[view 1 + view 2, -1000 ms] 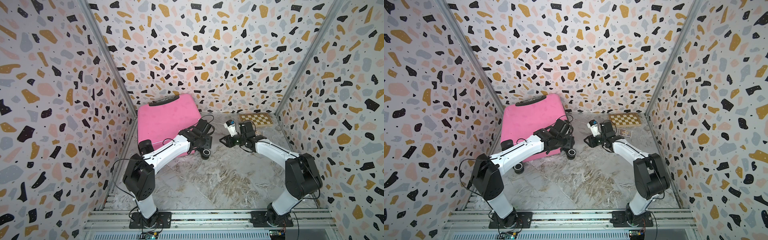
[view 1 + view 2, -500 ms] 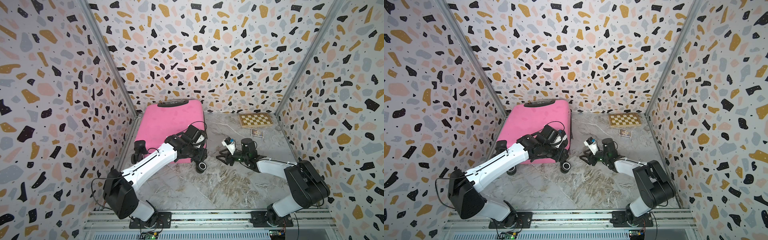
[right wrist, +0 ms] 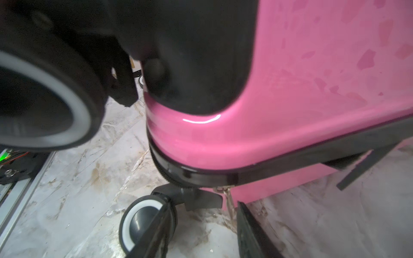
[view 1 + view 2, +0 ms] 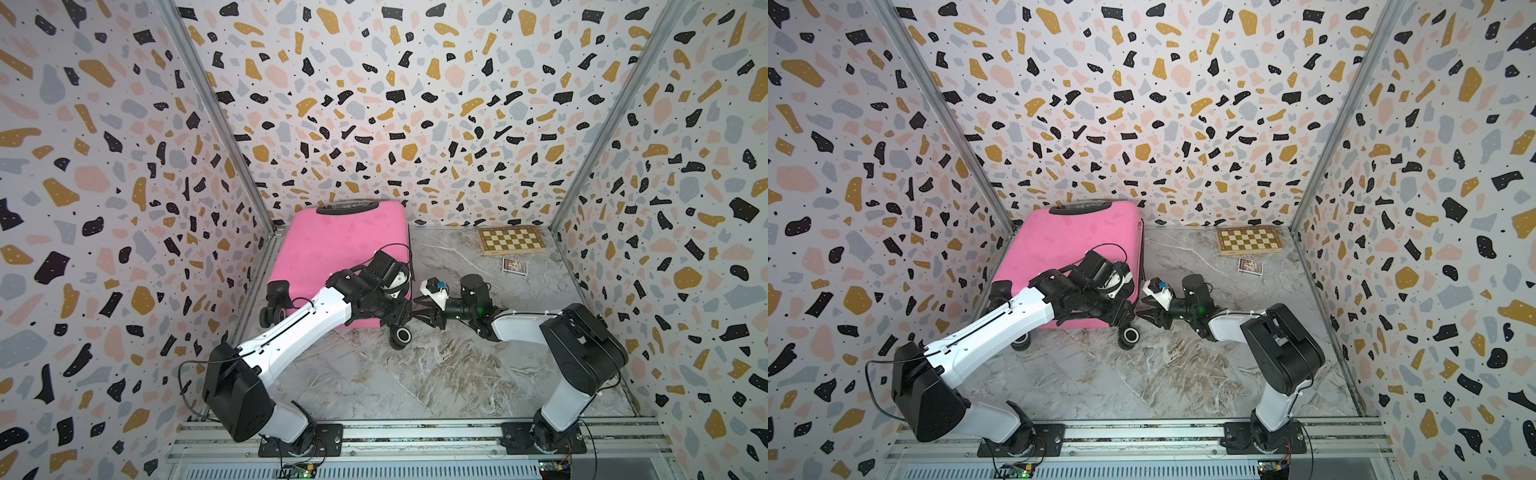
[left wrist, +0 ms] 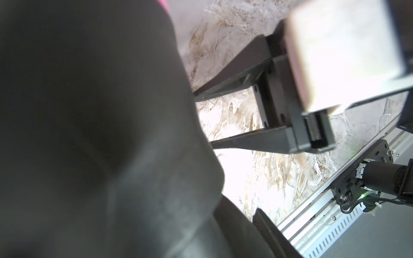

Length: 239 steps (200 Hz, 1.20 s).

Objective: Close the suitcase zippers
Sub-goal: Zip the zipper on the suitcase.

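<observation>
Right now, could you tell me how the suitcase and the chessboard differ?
The suitcase is bright pink and bulky; the chessboard is a thin, checkered wooden board. The suitcase sits on the left, the chessboard on the right. Both rest on the table by the back wall.

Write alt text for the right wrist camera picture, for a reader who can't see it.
Close-up of a corner of the bright pink hard-shell suitcase, its black zipper band running round the rim with a small pull hanging from it. The right gripper has its jaws open near the pull, beside a black white-rimmed spinner wheel, over the marble-patterned table.
</observation>
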{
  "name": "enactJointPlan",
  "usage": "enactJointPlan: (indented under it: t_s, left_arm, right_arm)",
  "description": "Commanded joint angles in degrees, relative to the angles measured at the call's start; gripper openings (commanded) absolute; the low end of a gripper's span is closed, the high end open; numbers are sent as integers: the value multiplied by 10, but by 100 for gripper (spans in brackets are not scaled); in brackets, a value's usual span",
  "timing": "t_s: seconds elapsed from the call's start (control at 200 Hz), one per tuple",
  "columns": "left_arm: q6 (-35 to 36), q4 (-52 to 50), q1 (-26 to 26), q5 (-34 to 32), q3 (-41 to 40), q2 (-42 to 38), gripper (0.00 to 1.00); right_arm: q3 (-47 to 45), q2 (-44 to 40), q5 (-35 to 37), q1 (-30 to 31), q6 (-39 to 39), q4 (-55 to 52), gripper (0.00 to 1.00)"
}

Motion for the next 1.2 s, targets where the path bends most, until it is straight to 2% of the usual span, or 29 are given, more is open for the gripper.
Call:
enactJointPlan:
  t_s: [0.0,0.155,0.25,0.516,0.856,1.047,1.192]
  left_arm:
    - [15,50,-9,63,24,-50,25]
    - [12,51,-10,71,22,-51,25]
    - [9,55,-9,72,20,-52,25]
    - [-4,83,-10,56,23,-37,25]
    - [-13,135,-10,-37,61,17,25]
    - [-9,148,-9,-50,91,54,25]
    - [-12,145,-9,-101,113,70,25]
  right_arm:
    - [26,11,0,3,-6,7,48]
    - [41,30,2,3,0,8,43]
    - [47,36,-5,3,6,10,36]
    - [22,13,-6,6,13,18,0]
    - [-21,-36,-15,25,99,22,0]
    - [-28,-38,-17,48,126,25,0]
    - [-41,-43,-13,62,136,43,0]
